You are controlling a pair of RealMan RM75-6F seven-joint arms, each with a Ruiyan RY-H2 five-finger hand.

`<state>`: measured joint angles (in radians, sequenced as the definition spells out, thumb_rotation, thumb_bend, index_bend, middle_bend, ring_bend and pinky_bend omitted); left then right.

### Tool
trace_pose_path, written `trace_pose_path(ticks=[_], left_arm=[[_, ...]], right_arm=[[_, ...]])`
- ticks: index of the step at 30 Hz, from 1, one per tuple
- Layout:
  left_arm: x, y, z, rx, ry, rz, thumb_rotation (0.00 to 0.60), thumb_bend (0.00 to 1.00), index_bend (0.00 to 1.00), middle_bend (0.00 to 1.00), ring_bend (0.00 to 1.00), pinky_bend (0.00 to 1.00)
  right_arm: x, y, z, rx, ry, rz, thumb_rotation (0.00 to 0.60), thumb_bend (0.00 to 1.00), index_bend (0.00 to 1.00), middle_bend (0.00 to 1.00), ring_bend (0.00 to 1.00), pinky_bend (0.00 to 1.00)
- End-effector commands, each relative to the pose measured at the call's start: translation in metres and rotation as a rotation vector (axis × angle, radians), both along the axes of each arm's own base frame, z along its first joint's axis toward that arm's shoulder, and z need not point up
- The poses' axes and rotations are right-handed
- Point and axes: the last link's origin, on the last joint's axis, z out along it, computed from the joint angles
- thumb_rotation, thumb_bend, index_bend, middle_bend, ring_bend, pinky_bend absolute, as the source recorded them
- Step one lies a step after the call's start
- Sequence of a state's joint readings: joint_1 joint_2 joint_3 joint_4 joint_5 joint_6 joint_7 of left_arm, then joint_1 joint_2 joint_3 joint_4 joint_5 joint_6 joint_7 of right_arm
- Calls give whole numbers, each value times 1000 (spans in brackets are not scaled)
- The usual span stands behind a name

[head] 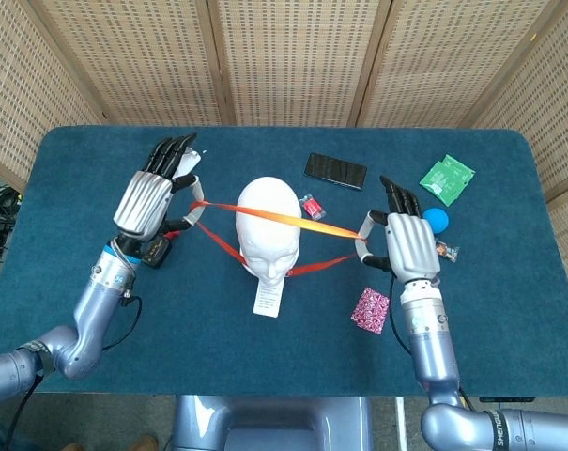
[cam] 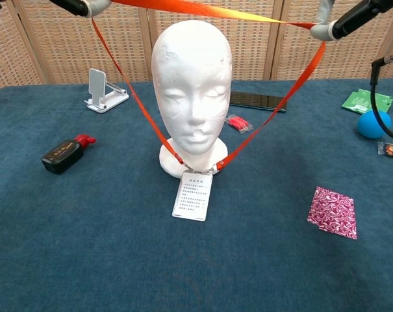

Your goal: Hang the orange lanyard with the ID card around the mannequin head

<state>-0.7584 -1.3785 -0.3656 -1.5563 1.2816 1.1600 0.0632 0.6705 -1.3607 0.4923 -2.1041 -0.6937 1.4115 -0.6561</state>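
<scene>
ID card [cam: 192, 195] hangs low before mannequin head [cam: 191, 84], between both robot hands. Orange lanyard [head: 265, 215] stretched over crown of white head, strap pinched between thumb and index finger of each robot hand [head: 151, 200], other fingers extended. Magenta packet [head: 370, 310] lies on blue counter [head: 96, 319] near right robot hand; phone [head: 335, 170] farther back.

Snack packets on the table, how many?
4: green packet at far right, small dark packet beside the blue ball, small red packet right of the mannequin head, magenta packet nearer the front. None obviously hidden.
</scene>
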Motion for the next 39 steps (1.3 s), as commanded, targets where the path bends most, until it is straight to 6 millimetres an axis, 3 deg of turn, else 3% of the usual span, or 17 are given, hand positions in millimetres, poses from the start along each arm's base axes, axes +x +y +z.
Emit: trace_pose_path(ticks=[1, 24, 31, 33, 34, 35, 36, 38, 39], left_arm=[[6, 11, -3, -12, -5, 36, 600, 522, 827, 0, 0, 0], [31, 59, -18, 13, 1, 196, 600, 522, 816, 0, 0, 0], [29, 66, -26, 11, 11, 252, 600, 522, 744, 0, 0, 0], [28, 67, -29, 6, 19, 270, 600, 522, 660, 0, 0, 0], [28, 67, -31, 8, 22, 278, 600, 522, 572, 0, 0, 0], [28, 68, -32, 7, 23, 286, 600, 520, 365, 0, 0, 0], [27, 68, -34, 3, 22, 294, 600, 514, 169, 0, 0, 0], [25, 68, -37, -14, 40, 303, 600, 472, 0, 0, 0, 0], [25, 68, -37, -24, 45, 307, 600, 444, 0, 0, 0, 0]], right_arm=[[5, -14, -1, 16, 5, -6, 600, 685, 789, 0, 0, 0], [23, -88, 1, -4, 35, -51, 600, 682, 786, 0, 0, 0], [18, -103, -3, -2, 34, -86, 600, 674, 804, 14, 0, 0], [16, -107, -5, 3, 33, -96, 600, 655, 786, 16, 0, 0], [15, -110, -6, 0, 30, -101, 600, 627, 755, 14, 0, 0], [14, -112, -7, -5, 25, -104, 600, 541, 653, 9, 0, 0], [13, -114, -8, -10, 17, -107, 600, 402, 482, 4, 0, 0], [10, -115, -9, -4, 15, -106, 600, 145, 164, 0, 0, 0], [8, -115, -11, 7, 23, -104, 600, 51, 51, 0, 0, 0]])
